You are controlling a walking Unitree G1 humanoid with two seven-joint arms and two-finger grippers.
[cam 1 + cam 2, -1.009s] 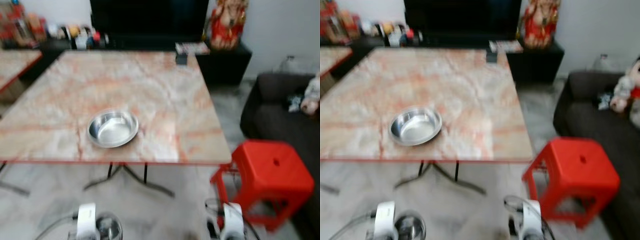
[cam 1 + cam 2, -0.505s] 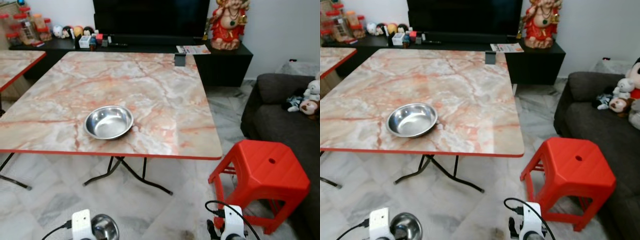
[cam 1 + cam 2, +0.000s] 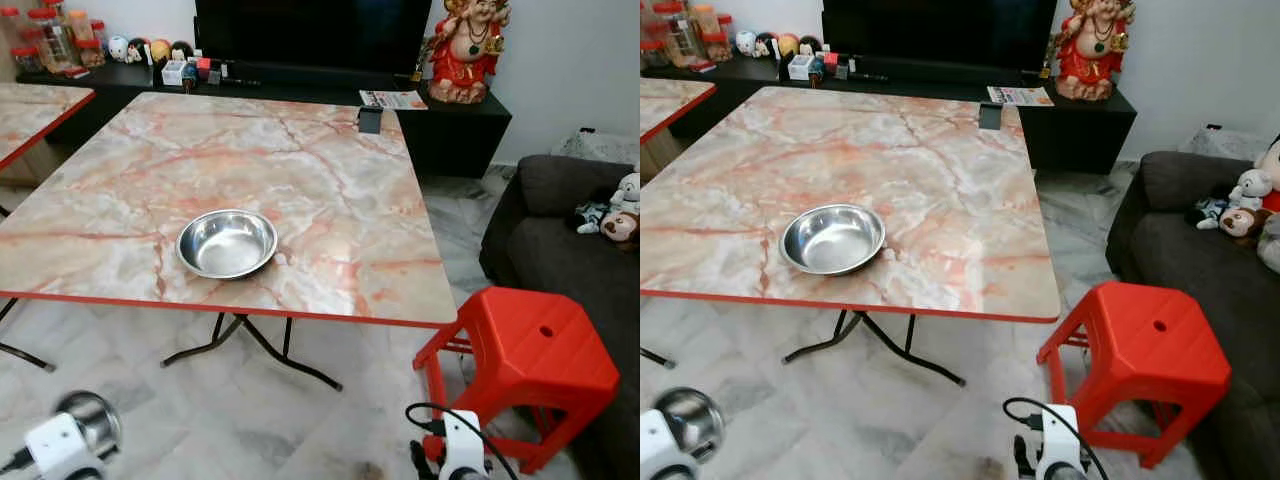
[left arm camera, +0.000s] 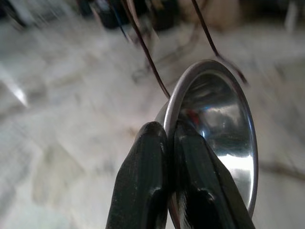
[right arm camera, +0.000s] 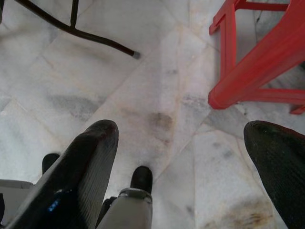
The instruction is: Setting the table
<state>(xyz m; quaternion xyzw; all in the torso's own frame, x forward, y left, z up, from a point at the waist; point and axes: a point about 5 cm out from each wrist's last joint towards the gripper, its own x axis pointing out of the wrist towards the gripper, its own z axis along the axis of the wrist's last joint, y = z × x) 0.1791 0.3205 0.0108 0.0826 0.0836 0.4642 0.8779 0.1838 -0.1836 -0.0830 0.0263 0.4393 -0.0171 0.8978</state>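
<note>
The left gripper (image 4: 164, 143), its two black fingers pressed together, pinches the rim of a small round shiny steel bowl (image 4: 217, 129), holding it low over the pale grey marble floor (image 3: 250, 420) at about 7 o'clock in the head views, well short of the table. The right gripper (image 5: 181, 143) hangs at about 5 o'clock with its fingers spread wide apart and nothing between them, above the same floor and near the leg of a red plastic stool (image 3: 525, 365) that stands at 4 o'clock, just beside the table's near right corner. Ahead, a square folding table with a pink-and-cream marble-pattern top and red edge (image 3: 330, 170) carries a second, larger round steel bowl (image 3: 227, 243), upright, near its front edge a little left of centre. Beyond the table at 12 o'clock runs a low black cabinet (image 3: 450, 120) bearing a red and gold figurine (image 3: 468, 48). At 3 o'clock sits a dark grey sofa (image 3: 560, 240) with soft toys (image 3: 620, 205) on it.
</note>
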